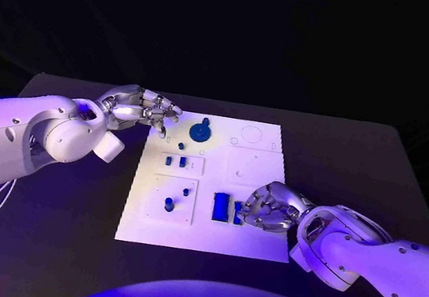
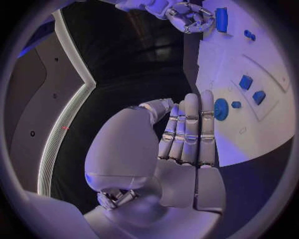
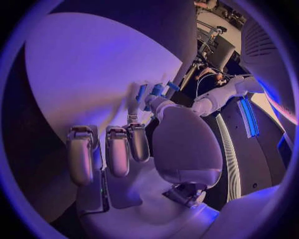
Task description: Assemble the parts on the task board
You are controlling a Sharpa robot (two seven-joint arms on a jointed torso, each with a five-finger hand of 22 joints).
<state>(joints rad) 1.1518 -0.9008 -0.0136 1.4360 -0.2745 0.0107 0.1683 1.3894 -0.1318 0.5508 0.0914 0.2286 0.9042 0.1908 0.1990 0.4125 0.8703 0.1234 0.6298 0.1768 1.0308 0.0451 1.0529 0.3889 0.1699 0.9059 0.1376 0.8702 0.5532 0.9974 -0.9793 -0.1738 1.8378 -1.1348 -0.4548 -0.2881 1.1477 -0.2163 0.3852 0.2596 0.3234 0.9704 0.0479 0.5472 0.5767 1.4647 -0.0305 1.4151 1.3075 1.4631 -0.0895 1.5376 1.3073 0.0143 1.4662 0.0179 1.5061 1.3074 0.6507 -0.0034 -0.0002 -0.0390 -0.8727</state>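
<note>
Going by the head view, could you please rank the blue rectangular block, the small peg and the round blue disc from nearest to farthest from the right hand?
From the right hand:
1. Block, right beside it on the board's near part.
2. Peg, farther toward the left-arm side.
3. Disc, at the far end, by the left hand.

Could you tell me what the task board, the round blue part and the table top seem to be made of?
Task board: probably rigid plastic or coated sheet, matte white, with shallow moulded recesses. Round blue part: likely plastic, possibly printed; uniform blue with a dull sheen. Table top: dark and matte, without glare; material unclear. Left hand hovers near the part.
</note>
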